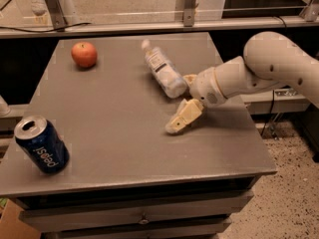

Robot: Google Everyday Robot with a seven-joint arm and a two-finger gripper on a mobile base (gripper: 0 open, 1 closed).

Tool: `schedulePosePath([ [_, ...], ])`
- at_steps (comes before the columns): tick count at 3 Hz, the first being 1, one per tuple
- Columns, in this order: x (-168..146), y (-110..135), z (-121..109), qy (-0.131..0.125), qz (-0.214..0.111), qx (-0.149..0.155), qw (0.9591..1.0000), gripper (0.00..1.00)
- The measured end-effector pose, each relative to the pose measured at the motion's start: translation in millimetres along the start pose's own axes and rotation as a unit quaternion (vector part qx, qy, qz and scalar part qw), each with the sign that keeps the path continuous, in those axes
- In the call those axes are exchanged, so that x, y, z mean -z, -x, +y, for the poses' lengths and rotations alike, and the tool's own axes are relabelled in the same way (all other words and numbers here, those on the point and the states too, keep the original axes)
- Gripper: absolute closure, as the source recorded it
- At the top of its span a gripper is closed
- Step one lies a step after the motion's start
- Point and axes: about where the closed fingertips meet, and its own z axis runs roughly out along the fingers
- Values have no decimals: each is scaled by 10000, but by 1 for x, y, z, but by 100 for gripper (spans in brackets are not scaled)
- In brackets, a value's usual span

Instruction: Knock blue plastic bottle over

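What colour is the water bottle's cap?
White cap, seen in the camera view; the gripper sits by the blue plastic bottle, near its base.

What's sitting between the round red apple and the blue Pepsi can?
Only bare grey tabletop, per the camera view; the claw is at right, by the clear plastic bottle.

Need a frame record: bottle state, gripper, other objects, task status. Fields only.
bottle: on its side, far centre of the table, cap toward the far edge
gripper: open, low over the table, right at the bottle's base
apple: far left
can: near-left corner
task status: bottle looks knocked over
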Motion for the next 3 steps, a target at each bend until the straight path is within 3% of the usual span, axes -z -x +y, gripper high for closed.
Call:
schedulePosePath([
  [1, -4, 11, 5, 217, 24, 271, 9994, 0],
  [3, 16, 48, 6, 249, -57, 907, 9956, 0],
])
